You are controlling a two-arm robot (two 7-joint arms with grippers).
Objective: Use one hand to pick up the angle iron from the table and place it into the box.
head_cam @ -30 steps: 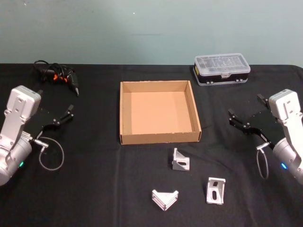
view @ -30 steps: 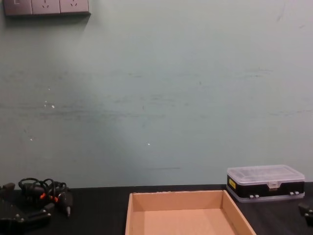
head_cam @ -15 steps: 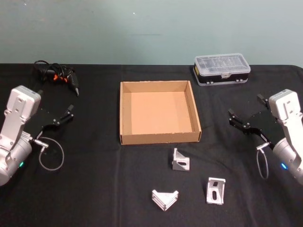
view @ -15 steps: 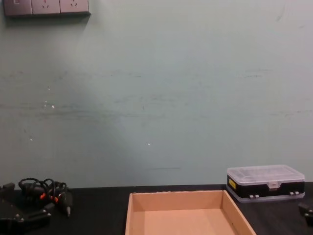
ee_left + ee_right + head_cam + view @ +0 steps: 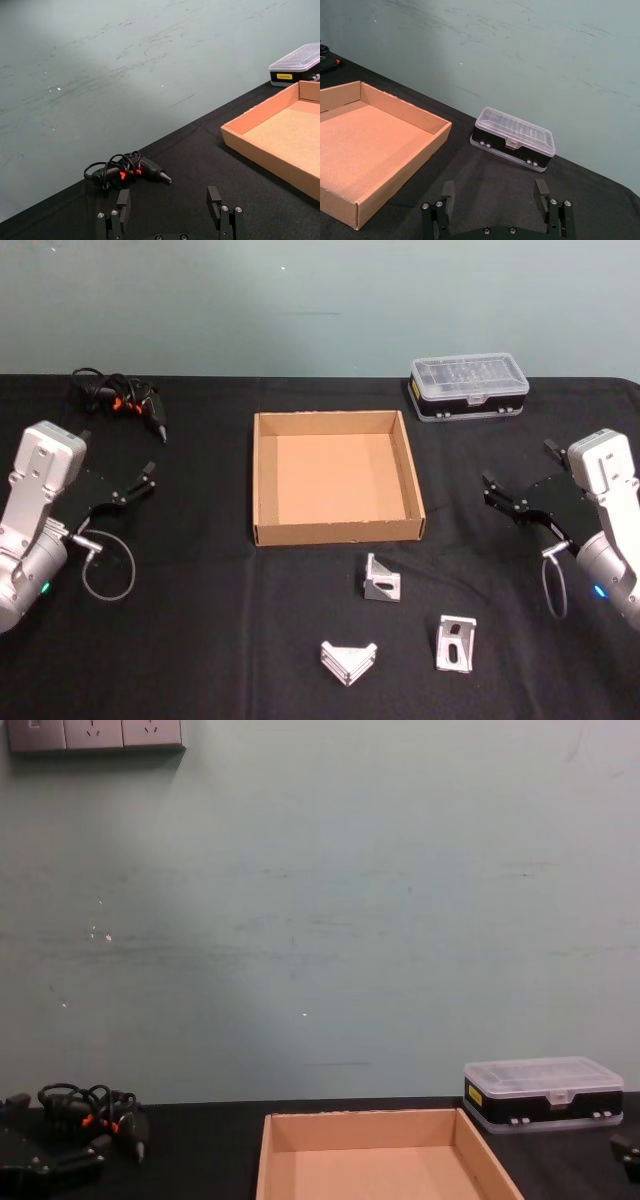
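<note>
Three silver angle irons lie on the black table (image 5: 200,640) in front of the box: one (image 5: 382,579) closest to it, one (image 5: 349,660) near the front edge, one (image 5: 455,643) to the right. The tan cardboard box (image 5: 335,532) sits mid-table with nothing in it, and it also shows as the box (image 5: 365,1125), (image 5: 260,150), (image 5: 395,165). My left gripper (image 5: 117,453) hovers open at the far left, well away from the irons; its fingers (image 5: 122,200) stand wide apart. My right gripper (image 5: 518,464) hovers open at the far right, with nothing between its fingers (image 5: 540,191).
A clear-lidded plastic case (image 5: 469,386) stands at the back right, beyond the box. A black cable bundle with orange marks (image 5: 120,400) lies at the back left. Bare tabletop separates each gripper from the box and the irons.
</note>
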